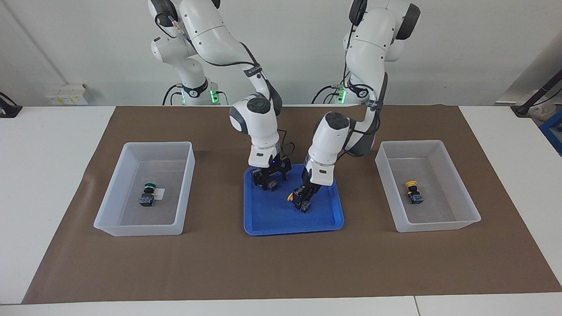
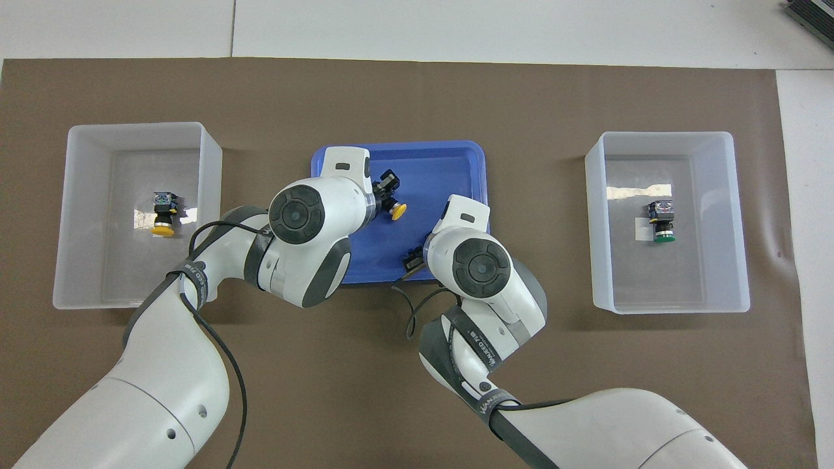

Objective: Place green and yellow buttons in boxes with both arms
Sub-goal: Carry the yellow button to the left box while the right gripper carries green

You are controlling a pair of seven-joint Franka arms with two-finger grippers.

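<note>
A yellow button [image 1: 293, 196] [image 2: 399, 210] is low in the blue tray [image 1: 281, 220] [image 2: 446, 168], and my left gripper [image 1: 304, 201] [image 2: 391, 197] is shut on its body. My right gripper [image 1: 270, 177] is down at the tray's edge nearest the robots, open, with its fingers on either side of a green button [image 1: 271, 184]. In the overhead view the right wrist hides that button. The box [image 1: 140, 228] [image 2: 736, 260] toward the right arm's end holds a green button [image 1: 148, 195] [image 2: 662, 228]. The other box [image 1: 439, 226] [image 2: 62, 260] holds a yellow button [image 1: 413, 192] [image 2: 163, 218].
A brown mat [image 1: 281, 267] covers the middle of the white table, and the tray and both boxes stand on it. The two wrists are close together over the tray.
</note>
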